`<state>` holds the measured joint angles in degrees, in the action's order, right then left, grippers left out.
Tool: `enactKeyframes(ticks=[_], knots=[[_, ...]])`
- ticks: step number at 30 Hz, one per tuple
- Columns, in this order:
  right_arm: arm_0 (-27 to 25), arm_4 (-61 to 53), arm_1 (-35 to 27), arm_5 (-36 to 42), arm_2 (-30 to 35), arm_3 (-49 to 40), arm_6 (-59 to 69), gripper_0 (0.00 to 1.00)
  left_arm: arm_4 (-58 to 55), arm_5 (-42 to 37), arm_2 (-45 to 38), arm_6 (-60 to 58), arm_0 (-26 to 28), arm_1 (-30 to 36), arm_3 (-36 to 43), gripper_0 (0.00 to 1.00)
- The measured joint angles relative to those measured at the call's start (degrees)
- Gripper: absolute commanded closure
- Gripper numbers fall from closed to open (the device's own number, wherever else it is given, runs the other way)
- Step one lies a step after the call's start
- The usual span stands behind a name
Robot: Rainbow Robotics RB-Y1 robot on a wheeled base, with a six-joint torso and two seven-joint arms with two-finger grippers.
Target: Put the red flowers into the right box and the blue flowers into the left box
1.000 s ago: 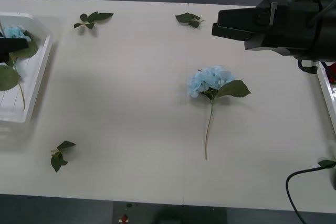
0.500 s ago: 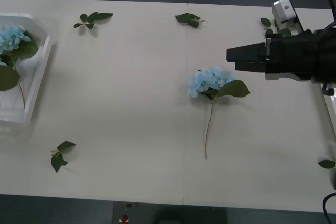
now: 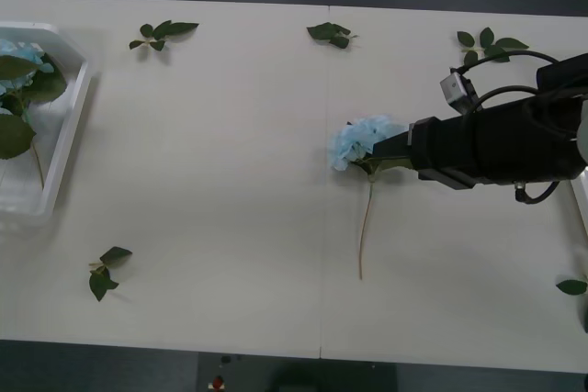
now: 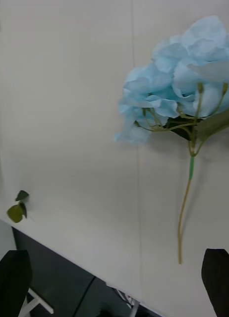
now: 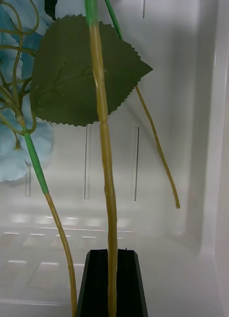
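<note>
Where the one blue flower [image 3: 363, 138] [image 4: 179, 94] lies on the desk [image 3: 230, 181], its pale, fluffy head sits well below the tips of my right end effector [image 3: 372, 149] [image 4: 114, 282], its thin stem trailing off sideways from the fingers. That end effector is spread wide, touching nothing that I can make out, and its body hides the flower's big leaf from the front. Five loose leaf sprigs lie scattered: one just beyond my right arm [image 3: 487, 41], one farther ahead [image 3: 331, 34], one behind my wrist at the desk edge [image 3: 571, 286], and two far across [image 3: 161, 32] [image 3: 106, 273]. Well apart, the left box [image 3: 69, 126] [image 5: 194, 74] holds more blue flowers [image 3: 14, 50] [image 5: 8, 158]; I count three stems there and at least three broad leaves. My left end effector [image 5: 112, 282] is pressed together, apparently pinching the middle stem.
</note>
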<state>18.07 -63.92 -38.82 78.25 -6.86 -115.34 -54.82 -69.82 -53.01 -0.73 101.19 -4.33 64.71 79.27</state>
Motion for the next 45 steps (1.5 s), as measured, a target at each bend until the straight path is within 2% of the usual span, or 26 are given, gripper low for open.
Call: enactKeyframes(ticks=[1,6,7,10,11,16,18,21,26,27,29,36,41,45], knots=[[0.0,2.2,0.0,0.0,-1.0,0.0,0.2,0.0,0.0,0.0,0.0,0.0,0.0,0.0,0.0,0.89],[0.5,11.0,0.0,0.0,-6.9,0.0,6.9,0.0,-0.9,0.0,0.0,0.0,0.0,0.0,0.0,0.53],[0.9,12.7,0.0,0.1,-8.4,0.0,8.3,0.0,-1.5,0.0,-0.1,0.0,0.0,0.0,0.0,0.49],[2.8,17.1,0.0,2.4,-12.6,0.0,10.5,0.0,-2.9,0.0,-0.3,0.0,0.0,0.0,0.0,0.29],[3.5,18.0,0.0,3.4,-13.8,0.1,10.7,0.0,-3.3,0.0,-0.4,0.0,0.0,0.0,0.0,0.25],[7.8,23.5,0.1,4.1,-19.8,3.5,12.2,0.0,-7.0,-1.1,-2.5,0.0,0.0,0.0,0.1,0.21],[9.5,24.6,0.5,4.1,-21.6,6.2,12.2,0.0,-11.8,-3.1,-4.3,0.0,0.0,0.0,0.1,0.2],[11.6,26.2,2.2,4.1,-22.7,10.3,12.2,0.0,-21.9,-7.0,-7.7,0.0,0.0,0.0,0.3,0.2],[13.3,27.9,5.3,4.1,-22.5,15.4,12.2,0.0,-29.7,-14.5,-14.2,3.0,0.0,0.0,3.0,0.17],[13.5,28.4,5.8,4.0,-22.5,16.2,12.2,0.0,-31.1,-15.8,-15.3,4.1,0.0,0.0,3.9,0.14],[13.8,29.4,6.6,3.5,-22.7,17.7,12.2,0.0,-33.8,-17.2,-16.5,5.2,0.0,0.0,6.3,0.0],[14.2,32.5,7.2,-2.4,-27.1,23.3,12.2,0.0,-37.9,-16.3,-16.1,5.2,0.0,-0.9,16.6,0.0],[14.2,34.1,7.2,-2.8,-28.3,25.6,12.2,0.0,-37.9,-16.2,-16.1,5.2,-0.3,-4.8,18.9,0.0],[14.2,35.2,8.1,-2.8,-28.2,26.6,12.2,0.0,-38.8,-16.2,-13.8,5.2,-2.5,-8.0,19.2,0.0]])
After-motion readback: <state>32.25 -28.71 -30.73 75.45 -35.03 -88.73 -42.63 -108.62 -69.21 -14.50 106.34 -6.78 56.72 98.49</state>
